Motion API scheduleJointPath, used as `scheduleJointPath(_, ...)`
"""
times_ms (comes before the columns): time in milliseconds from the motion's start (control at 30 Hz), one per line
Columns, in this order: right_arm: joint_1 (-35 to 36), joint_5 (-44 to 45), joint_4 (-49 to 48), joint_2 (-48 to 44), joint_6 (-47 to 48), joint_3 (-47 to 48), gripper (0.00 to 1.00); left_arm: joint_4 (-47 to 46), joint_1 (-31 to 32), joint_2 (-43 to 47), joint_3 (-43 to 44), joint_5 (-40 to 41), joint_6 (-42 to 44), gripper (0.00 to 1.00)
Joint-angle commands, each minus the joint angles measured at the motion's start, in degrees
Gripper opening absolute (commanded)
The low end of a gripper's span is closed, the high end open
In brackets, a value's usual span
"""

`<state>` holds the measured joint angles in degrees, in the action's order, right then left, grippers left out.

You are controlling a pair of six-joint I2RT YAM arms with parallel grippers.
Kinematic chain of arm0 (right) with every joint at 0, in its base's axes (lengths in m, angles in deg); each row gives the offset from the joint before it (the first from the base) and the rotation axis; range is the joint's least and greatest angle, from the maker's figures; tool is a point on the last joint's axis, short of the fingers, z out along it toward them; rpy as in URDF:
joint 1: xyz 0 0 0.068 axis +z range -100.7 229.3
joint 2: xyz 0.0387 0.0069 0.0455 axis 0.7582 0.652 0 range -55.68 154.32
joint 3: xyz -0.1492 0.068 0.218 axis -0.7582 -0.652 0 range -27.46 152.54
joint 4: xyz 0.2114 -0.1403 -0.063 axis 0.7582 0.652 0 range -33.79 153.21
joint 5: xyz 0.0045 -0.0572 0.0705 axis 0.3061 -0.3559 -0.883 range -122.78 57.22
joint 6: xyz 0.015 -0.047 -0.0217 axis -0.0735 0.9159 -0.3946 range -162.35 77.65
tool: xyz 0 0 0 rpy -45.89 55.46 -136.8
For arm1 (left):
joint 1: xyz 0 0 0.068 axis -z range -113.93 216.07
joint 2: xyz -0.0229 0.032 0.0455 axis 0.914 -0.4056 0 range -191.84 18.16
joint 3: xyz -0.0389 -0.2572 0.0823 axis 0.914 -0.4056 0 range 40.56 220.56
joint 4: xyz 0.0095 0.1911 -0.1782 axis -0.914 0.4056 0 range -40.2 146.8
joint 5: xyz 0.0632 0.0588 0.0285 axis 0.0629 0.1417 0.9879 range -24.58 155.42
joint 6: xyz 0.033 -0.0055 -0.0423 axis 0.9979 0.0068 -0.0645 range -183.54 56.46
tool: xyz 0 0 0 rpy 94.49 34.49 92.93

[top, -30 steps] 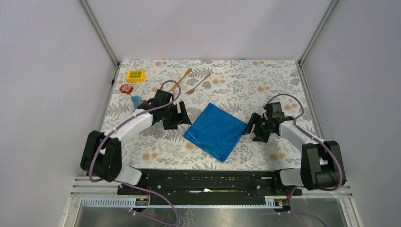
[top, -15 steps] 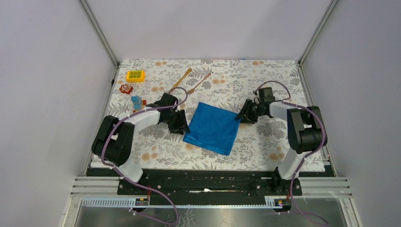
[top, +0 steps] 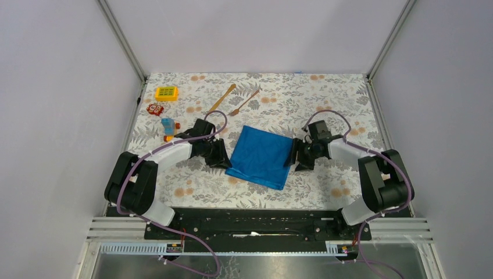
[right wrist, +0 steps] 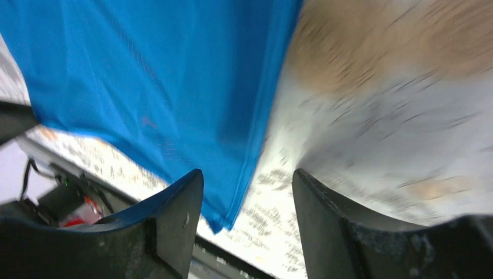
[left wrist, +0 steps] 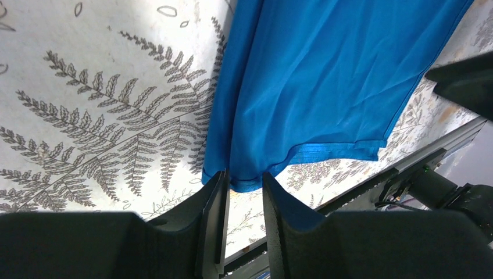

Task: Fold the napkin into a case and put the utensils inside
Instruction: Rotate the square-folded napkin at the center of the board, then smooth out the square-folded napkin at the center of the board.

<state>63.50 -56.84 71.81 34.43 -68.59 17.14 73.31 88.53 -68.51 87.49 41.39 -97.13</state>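
From above, left hand and right hand have closed in on the napkin's side edges, utensils lying beyond on the desk; left wrist shows fingers narrowly parted astride a corner hem, not pinching; right wrist, blurred, shows fingers wide apart straddling an edge.

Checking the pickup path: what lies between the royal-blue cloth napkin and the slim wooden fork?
Nothing: the top view shows only bare floral-print tablecloth between the royal-blue cloth napkin and the slim wooden fork.
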Motion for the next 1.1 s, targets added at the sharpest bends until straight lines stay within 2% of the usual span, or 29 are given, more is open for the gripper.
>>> scheduleJointPath(0,7.2,-2.8,1.2,-5.0,-5.3,-5.0,0.63,-1.0,-0.2,2.4,-1.4,-1.4,-0.2,0.31)
scheduleJointPath(167,8.6,-2.5,0.4,-9.0,-7.8,-8.3,0.53,-1.3,-0.2,3.1,-3.3,-1.6,-0.1,0.27)
scheduleJointPath(267,9.3,-3.8,0.3,-8.2,-7.6,-8.4,0.48,-1.4,-0.2,3.2,-4.0,-1.4,0.1,0.25)
scheduleJointPath(700,12.0,-3.2,-1.7,-6.3,-9.5,-8.6,0.38,-1.9,-0.2,3.0,-5.8,1.0,-0.2,0.14)
scheduleJointPath(733,12.2,-3.1,-1.7,-6.4,-9.6,-8.8,0.38,-1.1,-0.2,3.4,-5.6,0.8,-0.3,0.15)
scheduleJointPath(800,12.5,-3.2,-1.6,-6.9,-9.7,-9.0,0.38,-0.2,-0.2,5.2,-5.5,-0.1,-0.8,0.28)
scheduleJointPath(900,12.7,-3.0,-1.0,-7.9,-10.0,-9.2,0.38,2.3,-0.2,9.3,-4.4,0.0,-1.2,0.38)
scheduleJointPath(1067,12.9,-1.2,1.2,-10.6,-10.3,-8.7,0.38,2.4,-0.2,9.6,-1.4,0.4,-1.6,0.46)
